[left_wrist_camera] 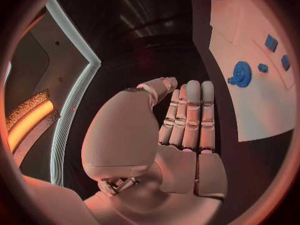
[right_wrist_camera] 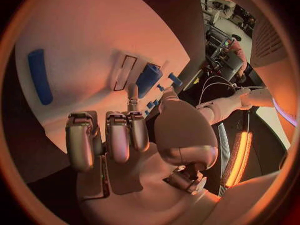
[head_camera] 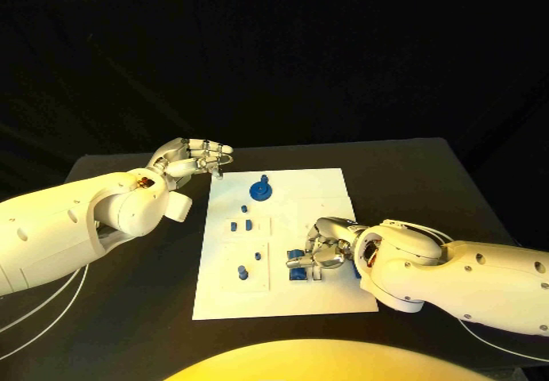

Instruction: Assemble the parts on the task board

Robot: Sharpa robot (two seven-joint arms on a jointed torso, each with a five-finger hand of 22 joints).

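A: Black table (head_camera: 137, 317) under dark surroundings; white task board (head_camera: 326, 298) in the middle. Small blue parts (head_camera: 243, 228) scattered across it, gear-like blue part (head_camera: 262, 190) at the far end.

B: And the hands?

A: Left hand (head_camera: 194, 159) off the board's far left corner, fingers straight and pressed together, holding nothing. Right hand (head_camera: 324, 248) on the board's near right side, fingers curled over a blue block (head_camera: 302, 266); hard to tell whether truly gripped.

B: Handling?

A: Probably light, rigid plastic, smooth and apt to slip. Best pinched across opposite flat sides; gear by its rim.
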